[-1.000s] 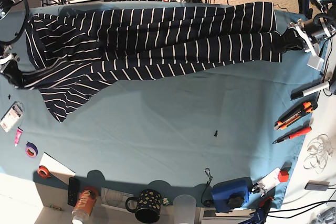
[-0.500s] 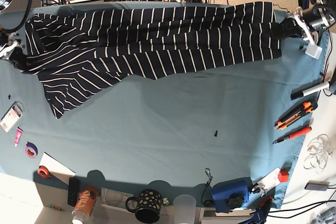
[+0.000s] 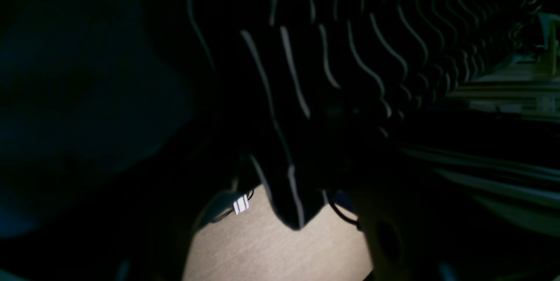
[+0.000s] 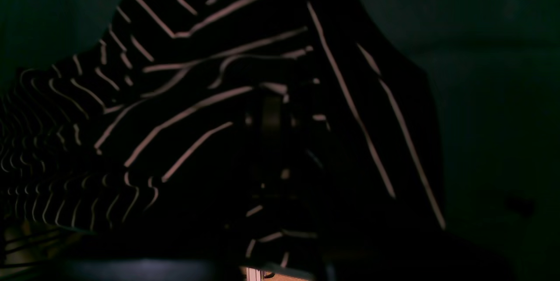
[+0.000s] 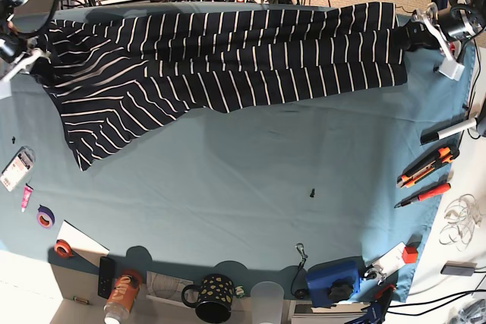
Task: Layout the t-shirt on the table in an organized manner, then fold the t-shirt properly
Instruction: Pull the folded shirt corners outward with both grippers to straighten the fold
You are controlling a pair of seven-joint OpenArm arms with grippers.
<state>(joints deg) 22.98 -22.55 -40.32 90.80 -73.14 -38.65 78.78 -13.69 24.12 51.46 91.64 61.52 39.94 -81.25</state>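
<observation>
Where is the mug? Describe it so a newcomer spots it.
Follow the near edge of the teal table, low in the base view. The mug stands just past it, between an orange can and a clear cup; it alone is black with pale dots.

I saw the table (image 5: 228,180) under its teal cloth, with the t-shirt (image 5: 220,55) spread along its far edge (one sleeve trailing nearer), a black pin (image 5: 312,192) mid-cloth, and two orange-handled cutters (image 5: 427,176) at one side.
</observation>
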